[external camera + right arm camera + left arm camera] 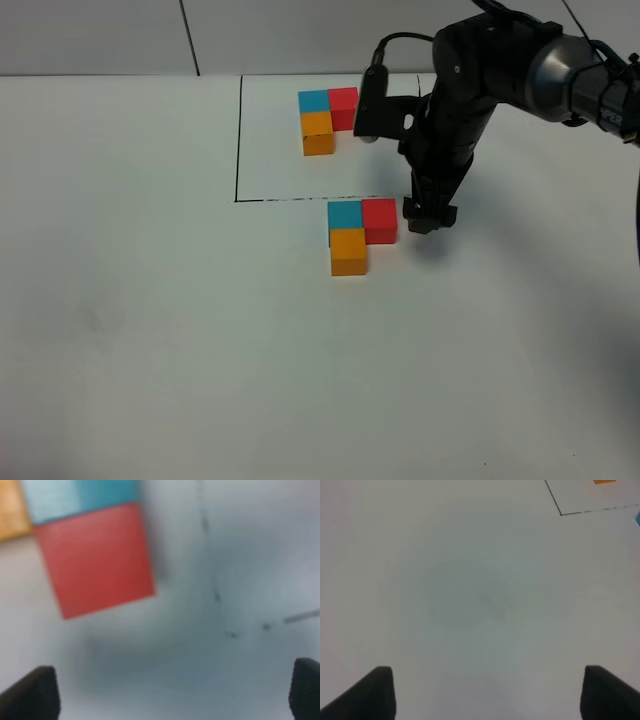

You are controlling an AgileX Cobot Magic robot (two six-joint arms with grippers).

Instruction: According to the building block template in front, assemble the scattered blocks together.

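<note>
Template [325,115]: L of three small cubes, blue and red side by side, orange below the blue, inside a black-lined rectangle [238,140] at the far side of the table [150,330]. Loose blocks, just outside the frame's near line: blue [345,213], red [380,220], orange [349,251], all touching, blue beside red with orange below the blue, the same L as the template. Judged status: assembly appears complete; nothing visibly left except perhaps a small squaring-up, which cannot be judged at this sharpness. Right gripper [430,215]: just beside the red block, not touching it, jaws apart and holding nothing; the wrist view shows the red face lying clear of both fingertips. Left gripper [485,695]: well apart from the blocks, over bare table, jaws wide and empty.
</note>
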